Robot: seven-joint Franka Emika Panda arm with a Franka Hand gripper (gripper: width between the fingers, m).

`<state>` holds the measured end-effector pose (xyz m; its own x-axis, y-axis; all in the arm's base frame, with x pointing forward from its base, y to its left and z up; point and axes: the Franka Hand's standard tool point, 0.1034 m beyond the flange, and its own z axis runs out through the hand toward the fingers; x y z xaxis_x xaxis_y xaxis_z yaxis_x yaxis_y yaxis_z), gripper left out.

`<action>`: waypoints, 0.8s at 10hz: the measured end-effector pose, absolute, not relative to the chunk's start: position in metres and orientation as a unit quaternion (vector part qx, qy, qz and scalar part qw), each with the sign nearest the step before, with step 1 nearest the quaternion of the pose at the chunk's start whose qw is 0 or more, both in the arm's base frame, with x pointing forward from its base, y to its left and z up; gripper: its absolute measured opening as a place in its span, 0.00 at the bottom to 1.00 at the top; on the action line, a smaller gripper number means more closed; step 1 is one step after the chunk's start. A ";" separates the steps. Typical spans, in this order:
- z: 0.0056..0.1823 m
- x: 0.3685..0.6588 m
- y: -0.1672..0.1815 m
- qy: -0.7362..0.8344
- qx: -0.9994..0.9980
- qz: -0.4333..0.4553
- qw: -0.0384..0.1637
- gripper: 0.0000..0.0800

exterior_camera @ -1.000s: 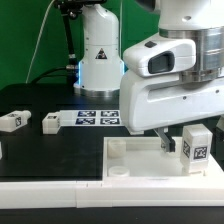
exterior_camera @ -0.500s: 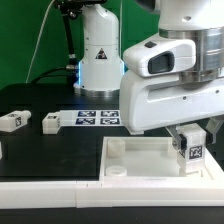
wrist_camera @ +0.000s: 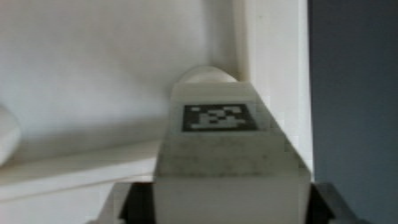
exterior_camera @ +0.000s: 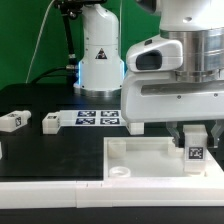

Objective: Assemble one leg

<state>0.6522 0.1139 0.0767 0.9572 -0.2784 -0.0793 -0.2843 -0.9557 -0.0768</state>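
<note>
My gripper (exterior_camera: pixel 196 138) is shut on a white leg (exterior_camera: pixel 197 154) with a marker tag on its face, holding it upright over the right part of the large white tray-like piece (exterior_camera: pixel 140 158). In the wrist view the leg (wrist_camera: pixel 222 140) fills the middle between my dark fingers (wrist_camera: pixel 134 203), its tip pointing at the tray's inner wall (wrist_camera: pixel 267 40). Two more legs lie on the black table at the exterior view's left: one at the far left (exterior_camera: pixel 11 121) and one beside the marker board (exterior_camera: pixel 50 122).
The marker board (exterior_camera: pixel 97 119) lies behind the tray. A white robot base (exterior_camera: pixel 98 50) stands at the back. A round socket (exterior_camera: pixel 119 171) sits at the tray's near left corner. The table (exterior_camera: pixel 50 150) is black.
My gripper has kept the leg at about the same spot, close to the tray's right side.
</note>
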 end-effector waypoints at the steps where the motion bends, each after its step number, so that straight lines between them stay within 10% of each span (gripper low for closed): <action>1: 0.076 0.652 0.113 0.197 -0.979 0.035 0.038 0.36; 8: 0.076 0.652 0.112 0.213 -0.976 0.036 0.037 0.36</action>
<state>0.6522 0.1124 0.0764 0.9069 -0.4126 -0.0855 -0.4179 -0.9067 -0.0570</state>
